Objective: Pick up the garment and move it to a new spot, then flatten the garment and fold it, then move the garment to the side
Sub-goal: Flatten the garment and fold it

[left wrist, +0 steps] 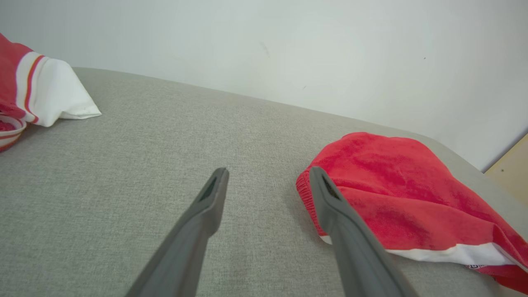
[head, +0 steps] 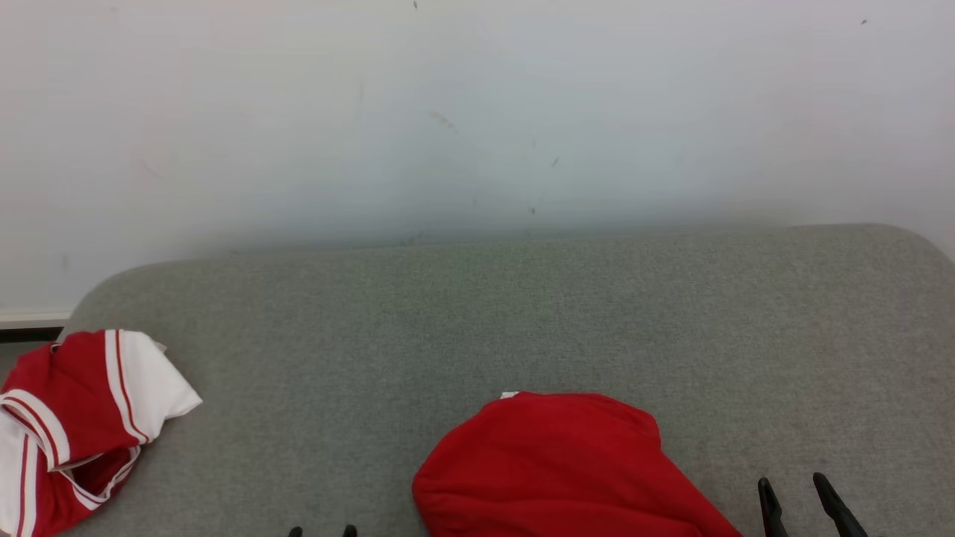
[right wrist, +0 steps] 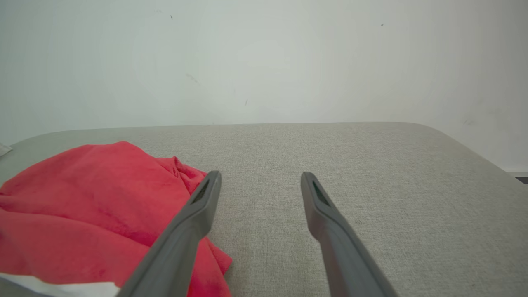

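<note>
Hovering low with jaws spread wide and empty, the left gripper point(left wrist: 269, 171) and right gripper point(right wrist: 260, 174) flank the crumpled red fleece garment with white trim point(head: 552, 462), which lies at the near edge of the grey woven cushion point(head: 477, 313). A clean pick likely means pinching its left and right edges together and lifting evenly, clear of the red-and-white striped garment point(head: 74, 418) at the far left.

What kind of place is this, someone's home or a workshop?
Probably a plain test room set up for folding clothes, though I can't be sure: a grey fabric-covered surface stands against a bare white wall, and a crumpled red garment and a red-and-white garment lie on it.
</note>
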Available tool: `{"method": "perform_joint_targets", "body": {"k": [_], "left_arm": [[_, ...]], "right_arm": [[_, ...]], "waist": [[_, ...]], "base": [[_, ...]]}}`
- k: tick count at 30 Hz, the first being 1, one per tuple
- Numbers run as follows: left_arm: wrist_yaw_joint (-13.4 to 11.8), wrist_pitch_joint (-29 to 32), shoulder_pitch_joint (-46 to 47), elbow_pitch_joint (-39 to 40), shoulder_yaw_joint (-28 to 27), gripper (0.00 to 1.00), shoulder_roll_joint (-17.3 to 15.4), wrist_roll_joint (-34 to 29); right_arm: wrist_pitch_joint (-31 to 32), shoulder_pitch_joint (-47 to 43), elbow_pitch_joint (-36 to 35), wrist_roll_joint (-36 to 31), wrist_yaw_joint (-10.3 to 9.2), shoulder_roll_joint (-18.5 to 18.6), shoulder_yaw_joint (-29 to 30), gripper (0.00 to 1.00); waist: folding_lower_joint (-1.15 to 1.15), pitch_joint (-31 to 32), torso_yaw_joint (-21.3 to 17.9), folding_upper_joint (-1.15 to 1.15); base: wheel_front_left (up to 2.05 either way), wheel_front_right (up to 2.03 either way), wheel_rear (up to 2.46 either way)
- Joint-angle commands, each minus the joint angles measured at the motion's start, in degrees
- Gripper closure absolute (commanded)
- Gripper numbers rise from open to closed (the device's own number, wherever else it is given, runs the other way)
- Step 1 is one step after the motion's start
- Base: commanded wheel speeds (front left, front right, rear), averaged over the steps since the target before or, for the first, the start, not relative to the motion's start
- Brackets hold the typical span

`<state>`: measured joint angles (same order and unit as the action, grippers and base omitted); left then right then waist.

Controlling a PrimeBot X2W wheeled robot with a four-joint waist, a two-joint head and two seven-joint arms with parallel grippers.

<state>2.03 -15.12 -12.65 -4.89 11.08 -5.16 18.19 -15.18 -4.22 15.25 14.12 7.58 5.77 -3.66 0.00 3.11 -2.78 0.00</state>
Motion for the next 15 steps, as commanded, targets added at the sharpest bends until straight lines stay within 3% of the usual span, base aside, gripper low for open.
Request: {"method": "perform_joint_targets", "body": {"k": [1, 6, 15], "left_arm": [[0.7, 0.0, -0.6, 0.0, -1.1, 0.0, 0.4, -1.1], [2.9, 0.0, -0.4, 0.2, -4.1, 0.0, 1.8, -3.7], [4.5, 0.0, 0.4, -0.5, -6.0, 0.0, 2.2, -5.2]], "right_arm": [[0.1, -0.5, 0.2, 0.3, -0.17, 0.2, 0.0, 0.0], [0.1, -0.5, 0.4, 0.4, -0.17, 0.1, -0.5, 0.0], [0.1, 0.0, 0.7, 0.8, -0.17, 0.0, -1.1, 0.0]], "waist": [[0.0, 0.0, 0.1, 0.0], [0.0, 0.2, 0.0, 0.0], [0.0, 0.2, -0.8, 0.0]], "base": [[0.0, 0.0, 0.0], [0.0, 0.0, 0.0], [0.0, 0.0, 0.0]]}}
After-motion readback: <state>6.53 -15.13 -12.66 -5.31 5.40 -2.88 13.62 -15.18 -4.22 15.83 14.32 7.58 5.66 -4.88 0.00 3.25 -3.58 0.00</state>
